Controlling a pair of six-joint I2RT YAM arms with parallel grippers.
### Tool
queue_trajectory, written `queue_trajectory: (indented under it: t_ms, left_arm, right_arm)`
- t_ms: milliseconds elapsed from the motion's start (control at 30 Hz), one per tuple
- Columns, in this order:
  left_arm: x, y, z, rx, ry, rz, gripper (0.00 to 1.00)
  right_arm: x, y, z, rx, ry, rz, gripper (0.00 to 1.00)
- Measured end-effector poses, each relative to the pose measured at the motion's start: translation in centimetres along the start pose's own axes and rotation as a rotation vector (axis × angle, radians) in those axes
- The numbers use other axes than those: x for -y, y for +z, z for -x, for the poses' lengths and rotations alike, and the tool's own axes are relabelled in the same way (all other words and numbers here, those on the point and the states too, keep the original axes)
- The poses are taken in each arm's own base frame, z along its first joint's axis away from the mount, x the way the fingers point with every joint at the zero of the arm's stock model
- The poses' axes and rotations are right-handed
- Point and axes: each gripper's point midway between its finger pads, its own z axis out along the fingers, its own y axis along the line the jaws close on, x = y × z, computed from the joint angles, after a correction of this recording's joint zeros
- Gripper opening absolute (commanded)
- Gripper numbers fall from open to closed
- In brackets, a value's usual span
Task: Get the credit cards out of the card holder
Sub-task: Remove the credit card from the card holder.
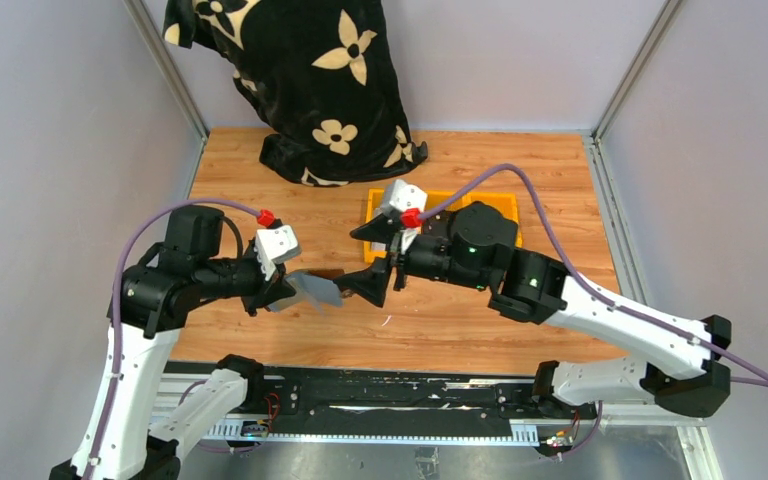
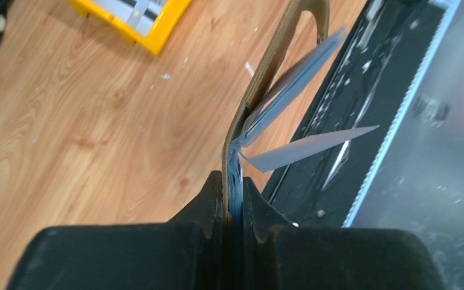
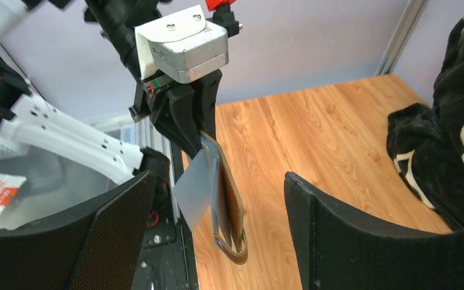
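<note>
Left end effector [image 2: 234, 199] clamped tight on one end of the brown card holder [image 2: 266, 78], which is held in the air above the wooden surface [image 1: 480, 310] between the two arms. The holder's free looped end points at the right arm. The holder's grey plastic sleeves are fanned out on one side. Right end effector [image 1: 355, 262] has its jaws wide. In the right wrist view the holder sits in the gap and touches neither finger. Yellow bin [image 1: 500, 205] is behind on the surface, flowered black cloth [image 1: 310, 80] at the back.
</note>
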Motion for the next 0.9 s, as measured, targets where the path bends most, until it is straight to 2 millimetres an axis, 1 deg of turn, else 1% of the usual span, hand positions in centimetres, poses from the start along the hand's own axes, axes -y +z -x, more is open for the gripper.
queue_trajectory:
  t_ms: [33, 100, 233, 333, 400, 500, 600, 700, 900]
  left_arm:
    - [-0.1, 0.0, -0.2, -0.011, 0.008, 0.002, 0.00]
    - [-0.9, 0.1, -1.1, -0.067, 0.046, 0.022, 0.00]
    - [-1.7, 0.0, -2.0, -0.119, 0.100, 0.048, 0.00]
    - [-1.9, -0.2, -2.2, -0.129, 0.118, 0.053, 0.00]
    - [-1.8, -0.3, -2.1, -0.127, 0.130, 0.056, 0.00]
    - [-1.9, -0.6, -2.0, -0.121, 0.151, 0.067, 0.00]
    - [-1.7, -0.9, -1.9, -0.117, 0.161, 0.073, 0.00]
    - [-1.7, -0.9, -1.9, -0.116, 0.161, 0.073, 0.00]
    - [-1.8, -1.0, -2.0, -0.121, 0.162, 0.080, 0.00]
  right_arm:
    - [0.0, 0.2, -0.3, -0.013, -0.005, 0.003, 0.82]
    - [-0.1, 1.3, -2.4, -0.080, -0.009, 0.027, 0.82]
    - [-0.3, 3.4, -6.4, -0.183, 0.013, 0.069, 0.83]
    - [-0.3, 4.3, -8.4, -0.216, 0.020, 0.076, 0.83]
    - [-0.2, 4.6, -9.3, -0.222, 0.021, 0.076, 0.84]
    - [-0.4, 5.2, -9.7, -0.207, 0.029, 0.089, 0.84]
    - [-0.8, 5.9, -9.0, -0.166, 0.042, 0.114, 0.84]
    - [-0.9, 6.6, -8.8, -0.143, 0.049, 0.120, 0.84]
    - [0.1, 7.5, -10.3, -0.166, 0.040, 0.069, 0.85]
